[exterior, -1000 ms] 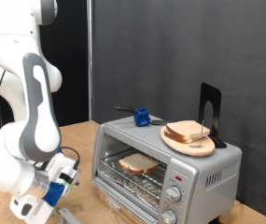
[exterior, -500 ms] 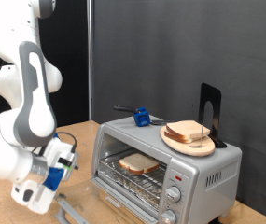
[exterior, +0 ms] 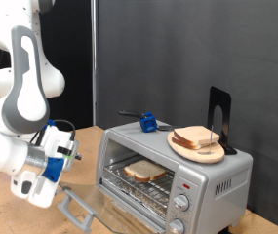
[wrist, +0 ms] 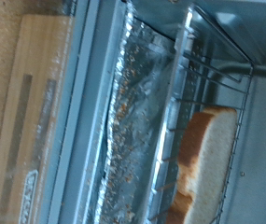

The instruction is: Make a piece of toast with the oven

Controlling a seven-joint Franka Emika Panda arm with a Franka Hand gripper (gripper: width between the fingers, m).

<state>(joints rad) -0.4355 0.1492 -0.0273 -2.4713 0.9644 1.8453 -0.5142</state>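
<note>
The silver oven stands on the wooden table with its glass door folded down and open. One piece of toast lies on the wire rack inside, and it shows again as the pale slice of toast in the wrist view. My gripper hangs at the exterior view's left, just above the door's handle and apart from the toast. Its fingers do not show in the wrist view, which looks into the open oven over the foil-lined floor.
A round wooden plate with more bread slices sits on the oven's top, beside a blue object and a black upright stand. Round knobs are on the oven's front right. A dark curtain hangs behind.
The arm has lifted. The door's handle now shows below the hand.
</note>
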